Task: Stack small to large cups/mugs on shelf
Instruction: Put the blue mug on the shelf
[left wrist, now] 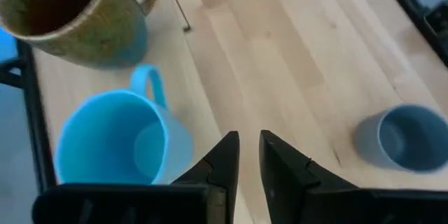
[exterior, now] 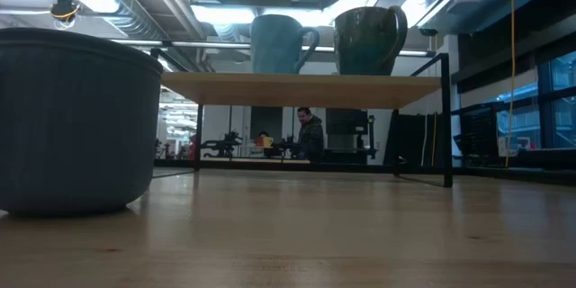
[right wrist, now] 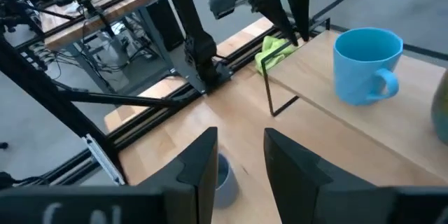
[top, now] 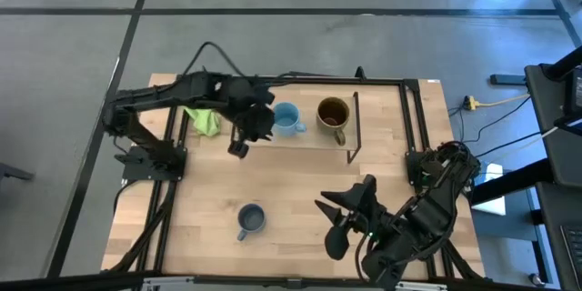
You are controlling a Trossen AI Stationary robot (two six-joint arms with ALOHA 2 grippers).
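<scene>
The sky-blue mug (top: pixel 286 118) and the brown-olive mug (top: pixel 334 114) stand upright side by side on the shelf (top: pixel 309 139), sky-blue to the left. They also show in the low view, sky-blue mug (exterior: pixel 279 43) and brown-olive mug (exterior: pixel 369 40). The small grey-blue mug (top: pixel 250 220) stands upright on the tabletop near the front. My left gripper (left wrist: pixel 248 140) hovers just left of the sky-blue mug (left wrist: pixel 112 140), fingers narrowly apart and empty. My right gripper (right wrist: pixel 241 154) is open and empty above the table's front right (top: pixel 341 202).
A green cloth (top: pixel 205 120) lies at the table's far left, behind my left arm. The shelf's black wire legs (right wrist: pixel 269 98) stand at its ends. Bare tabletop lies between the shelf and the grey-blue mug (left wrist: pixel 402 136). A person shows in the room behind (exterior: pixel 310 135).
</scene>
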